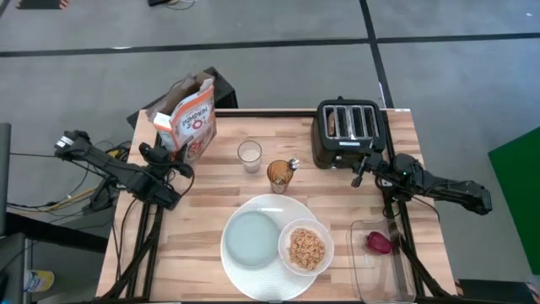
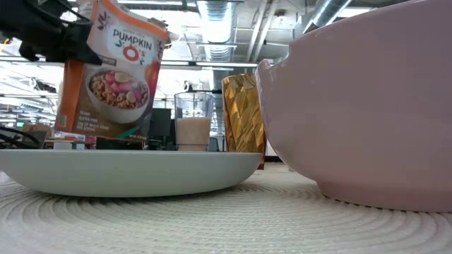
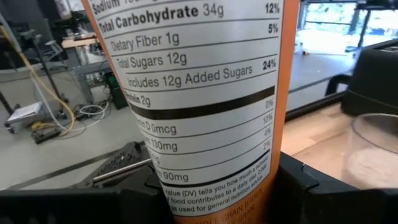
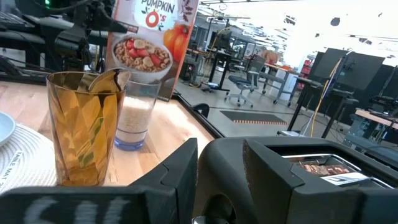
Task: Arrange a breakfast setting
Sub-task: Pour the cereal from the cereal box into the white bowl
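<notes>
- One plate sits near the table's [image 1: 169, 253] front edge: a big white placemat [image 1: 272, 205] carries a grey-blue plate [image 1: 253, 238] on its left half, bare on top.
- One white bowl [image 1: 306, 248] sits on the big placemat's right side, touching the grey-blue plate's edge, filled with tan cereal [image 1: 307, 249].
- One clear tray [image 1: 382, 274] at the front right corner holds a dark red fruit [image 1: 379, 242] near its far end.
- One amber tumbler [image 1: 280, 176] just behind the big placemat has a metal spoon [image 1: 292, 164] standing in it.
- One clear glass [image 1: 249, 155], left of the tumbler, is partly filled with something pale.
- One black toaster [image 1: 348, 131] at the back right has brown toast [image 4: 316, 166] down in a slot.
- Left gripper [image 1: 173, 160] is clamped on the cereal bag [image 1: 192, 122], open at the top, at the back left.
- Right gripper [image 1: 361, 171] hangs by the toaster's front; its fingers are parted.
</notes>
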`<state>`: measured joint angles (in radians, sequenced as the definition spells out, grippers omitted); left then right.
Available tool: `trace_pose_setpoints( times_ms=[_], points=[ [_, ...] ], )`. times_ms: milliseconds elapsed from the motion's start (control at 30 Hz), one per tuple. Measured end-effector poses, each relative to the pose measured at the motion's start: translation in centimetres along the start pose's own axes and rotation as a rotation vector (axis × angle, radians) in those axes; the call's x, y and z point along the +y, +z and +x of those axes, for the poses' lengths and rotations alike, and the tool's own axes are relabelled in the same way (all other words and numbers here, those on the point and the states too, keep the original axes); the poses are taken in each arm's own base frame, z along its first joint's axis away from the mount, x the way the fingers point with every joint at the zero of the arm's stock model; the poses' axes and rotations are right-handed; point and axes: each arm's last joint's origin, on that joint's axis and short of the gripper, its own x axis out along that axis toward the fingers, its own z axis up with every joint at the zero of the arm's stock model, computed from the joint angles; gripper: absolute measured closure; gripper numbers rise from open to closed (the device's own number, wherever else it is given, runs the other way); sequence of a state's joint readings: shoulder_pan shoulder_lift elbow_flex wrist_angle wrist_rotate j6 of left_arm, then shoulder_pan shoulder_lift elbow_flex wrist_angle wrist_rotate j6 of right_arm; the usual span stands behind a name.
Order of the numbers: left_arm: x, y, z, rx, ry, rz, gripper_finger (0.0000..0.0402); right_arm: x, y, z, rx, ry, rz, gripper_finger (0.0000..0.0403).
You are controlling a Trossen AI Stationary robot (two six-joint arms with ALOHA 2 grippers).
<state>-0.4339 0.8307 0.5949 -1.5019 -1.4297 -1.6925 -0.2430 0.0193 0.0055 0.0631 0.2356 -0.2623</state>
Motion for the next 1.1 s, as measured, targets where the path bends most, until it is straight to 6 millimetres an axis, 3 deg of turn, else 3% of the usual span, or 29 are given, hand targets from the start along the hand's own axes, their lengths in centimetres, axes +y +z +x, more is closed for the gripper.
trace_pose_setpoints(
  times_ms=[667, 1100],
  points=[
    [-0.6, -3.9, 2.3, -0.007, 0.160, -0.125, 0.0251, 0.0, 0.0, 0.0, 0.000, 0.000, 0.000, 0.0252],
    [-0.7, -4.2, 2.8, 0.029, 0.199, -0.156, 0.0218, 0.0, 0.0, 0.0, 0.000, 0.000, 0.000, 0.0252]
  ],
)
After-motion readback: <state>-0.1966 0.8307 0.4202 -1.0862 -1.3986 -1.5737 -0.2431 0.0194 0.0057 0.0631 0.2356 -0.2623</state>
